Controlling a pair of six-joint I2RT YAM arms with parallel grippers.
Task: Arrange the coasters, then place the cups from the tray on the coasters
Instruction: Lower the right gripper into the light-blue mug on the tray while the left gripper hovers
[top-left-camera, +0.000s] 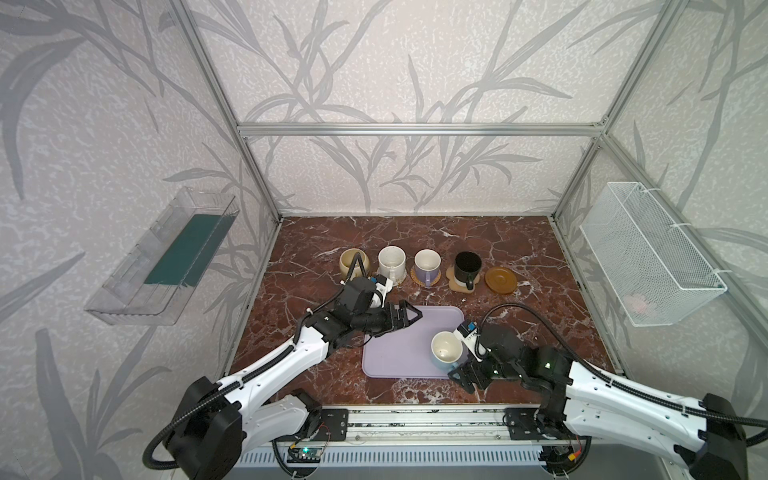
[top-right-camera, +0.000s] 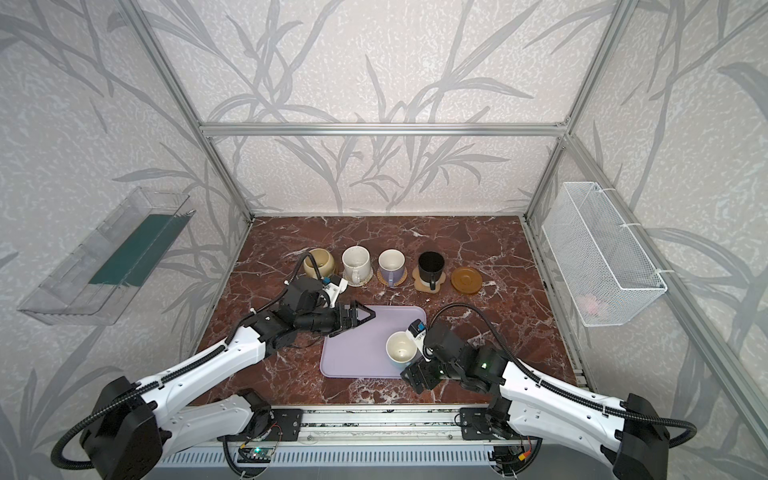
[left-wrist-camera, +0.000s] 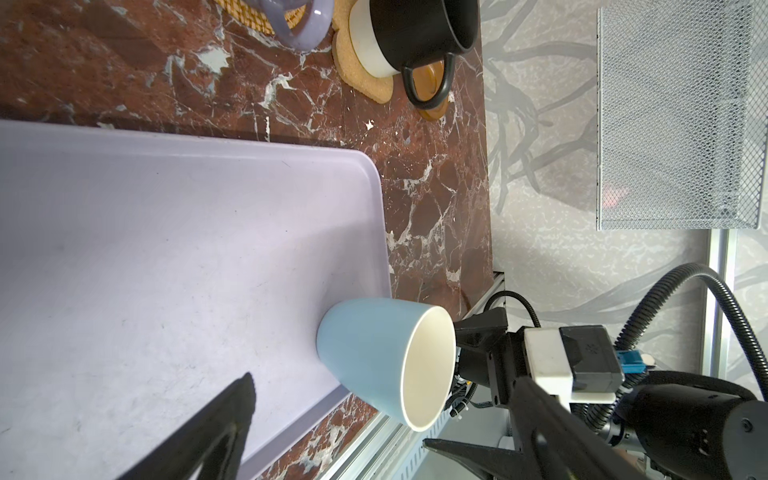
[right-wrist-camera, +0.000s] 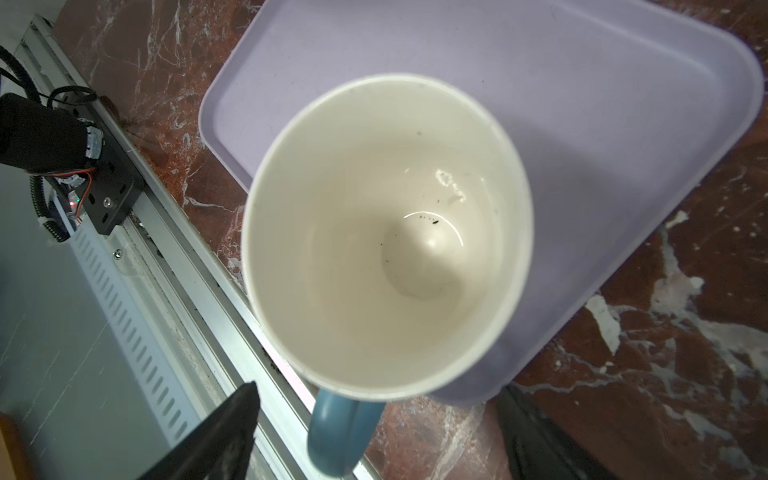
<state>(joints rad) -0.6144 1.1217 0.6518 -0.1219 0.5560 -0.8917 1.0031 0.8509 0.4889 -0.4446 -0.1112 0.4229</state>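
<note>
Blue mug (top-left-camera: 446, 351) standing upright at tray's (top-left-camera: 399, 332) near-right corner, handle (right-wrist-camera: 338, 432) facing right gripper (right-wrist-camera: 376, 390), which is gaping, straddling handle, gripping nothing. Left gripper (top-left-camera: 409, 318) hanging wide, empty, over tray's far-left. Glazed ceramic, so probably hefty, rigid, slick, chippable; handle looking like safest hold.

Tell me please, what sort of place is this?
Probably a robot test booth, not a real kitchen: an aluminium frame holds wallpapered panels, two robot arms sit on a rail, and mugs stand on a marble-look table.
</note>
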